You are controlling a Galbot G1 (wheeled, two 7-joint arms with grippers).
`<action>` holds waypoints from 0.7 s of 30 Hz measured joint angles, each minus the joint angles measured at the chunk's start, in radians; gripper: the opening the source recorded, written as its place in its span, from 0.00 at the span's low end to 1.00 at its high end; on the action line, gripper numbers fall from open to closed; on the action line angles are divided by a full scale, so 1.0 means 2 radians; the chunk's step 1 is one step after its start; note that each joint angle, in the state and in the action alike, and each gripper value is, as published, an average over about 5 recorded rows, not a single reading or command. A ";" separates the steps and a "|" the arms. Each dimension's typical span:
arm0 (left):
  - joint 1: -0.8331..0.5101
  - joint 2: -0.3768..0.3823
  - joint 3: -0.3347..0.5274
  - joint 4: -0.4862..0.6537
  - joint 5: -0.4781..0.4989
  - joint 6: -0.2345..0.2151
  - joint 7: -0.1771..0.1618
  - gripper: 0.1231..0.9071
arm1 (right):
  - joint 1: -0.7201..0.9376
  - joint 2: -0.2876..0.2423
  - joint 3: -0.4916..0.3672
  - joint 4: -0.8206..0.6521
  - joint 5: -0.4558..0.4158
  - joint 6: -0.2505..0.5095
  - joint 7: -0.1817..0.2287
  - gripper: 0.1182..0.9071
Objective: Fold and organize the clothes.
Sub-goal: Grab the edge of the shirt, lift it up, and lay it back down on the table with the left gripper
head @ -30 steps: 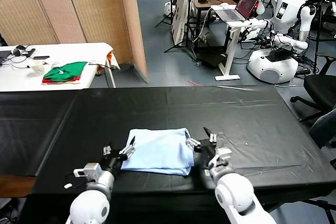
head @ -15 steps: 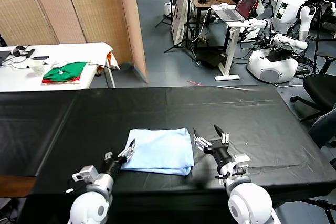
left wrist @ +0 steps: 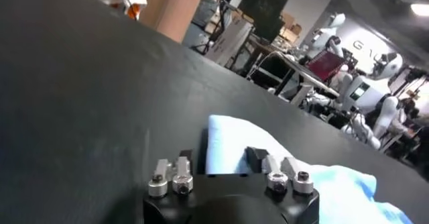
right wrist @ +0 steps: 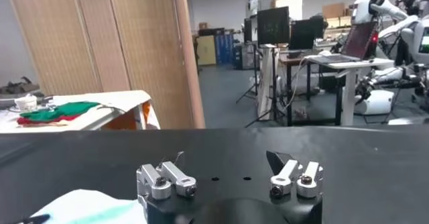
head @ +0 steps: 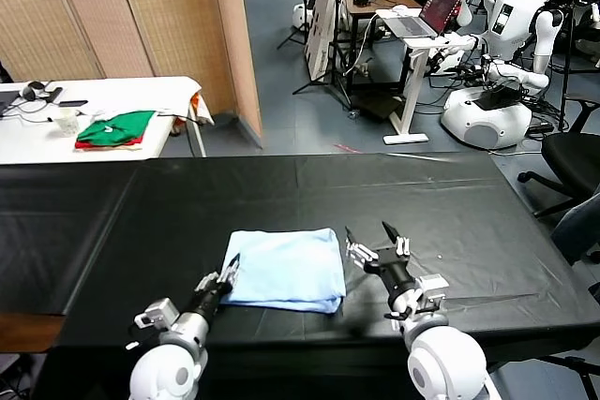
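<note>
Folded T-shirt (head: 284,270) lies on the black surface (head: 450,213). Left gripper (head: 228,272) pinches its left edge, jaws closed on fabric. Right gripper (head: 375,243) stands beside it, jaws open; its wrist view alone shows green garments (right wrist: 57,111).

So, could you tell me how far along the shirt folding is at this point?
Done: the light-blue T-shirt lies folded into a compact rectangle on the black table. In hand: the left gripper is at its left edge, fingers narrowed. The right gripper sits open, clear of the cloth. Left: any final fold or tidying.
</note>
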State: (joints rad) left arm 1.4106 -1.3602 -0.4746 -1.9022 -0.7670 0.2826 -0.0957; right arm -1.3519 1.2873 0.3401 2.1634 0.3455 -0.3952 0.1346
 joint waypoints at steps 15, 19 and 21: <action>0.019 0.086 -0.040 -0.051 0.151 0.001 -0.011 0.08 | -0.018 0.001 0.016 0.002 -0.001 0.004 0.001 1.00; 0.030 0.144 -0.082 -0.061 0.142 0.011 -0.010 0.08 | -0.015 0.003 0.013 -0.007 -0.001 0.004 0.001 1.00; 0.038 0.178 -0.108 -0.062 0.133 0.013 -0.011 0.08 | -0.013 0.004 0.011 -0.009 -0.001 0.003 0.002 1.00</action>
State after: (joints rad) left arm 1.4857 -1.0039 -0.6906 -2.0254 -0.5012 0.3090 -0.1168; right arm -1.3779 1.2956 0.3616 2.1446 0.3434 -0.3882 0.1385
